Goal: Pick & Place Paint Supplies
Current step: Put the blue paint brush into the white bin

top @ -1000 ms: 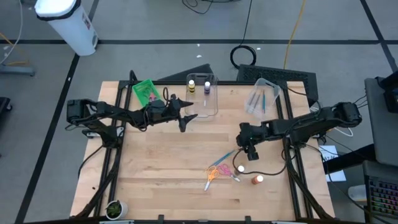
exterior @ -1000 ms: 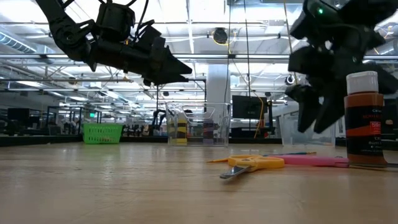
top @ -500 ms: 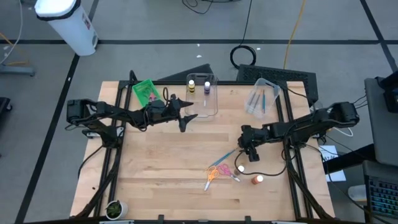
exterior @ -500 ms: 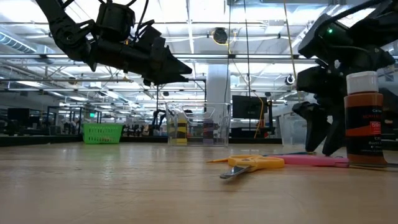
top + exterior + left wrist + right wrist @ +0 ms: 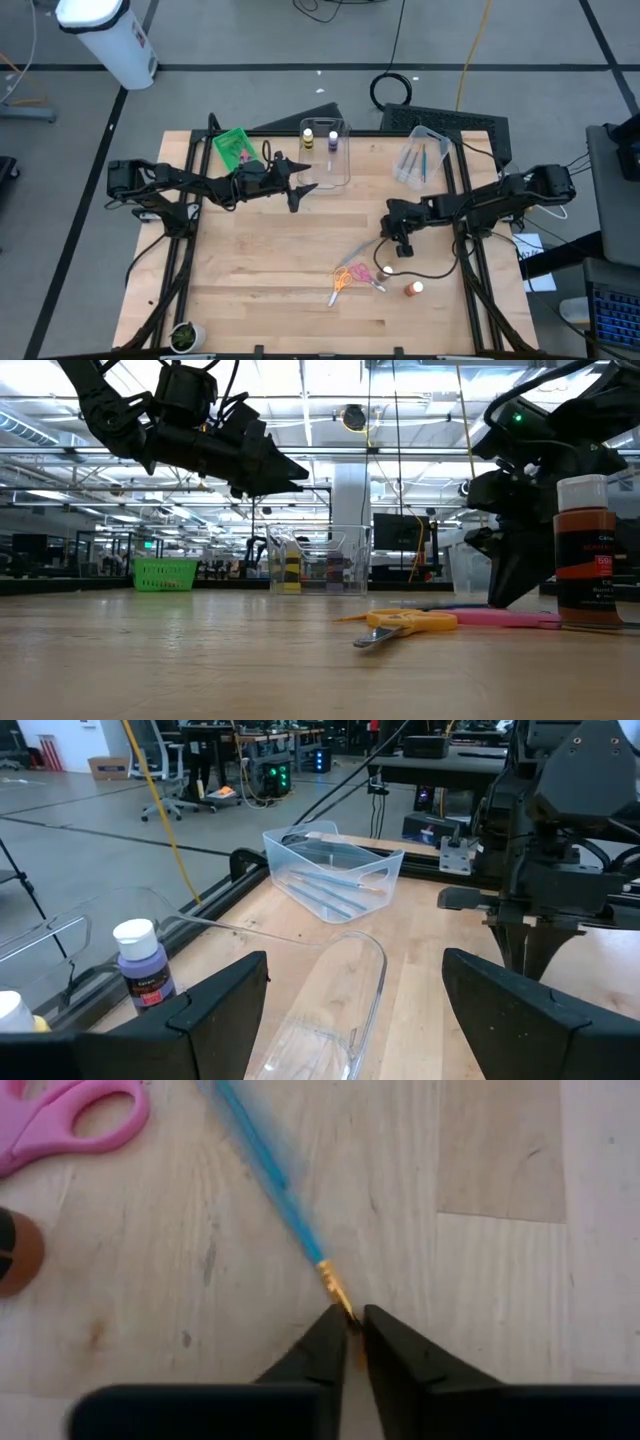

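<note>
Your right gripper (image 5: 350,1332) is down at the table (image 5: 260,270), its fingers pressed together on the golden tip of the blue paintbrush (image 5: 268,1178), which lies flat on the wood. The pink scissors (image 5: 68,1125) lie close beside the brush. Your left gripper (image 5: 355,995) hangs spread and empty above the clear tub (image 5: 328,150) that holds the yellow and purple paint bottles (image 5: 320,138). An orange paint bottle (image 5: 587,555) stands near the orange scissors (image 5: 405,624).
</note>
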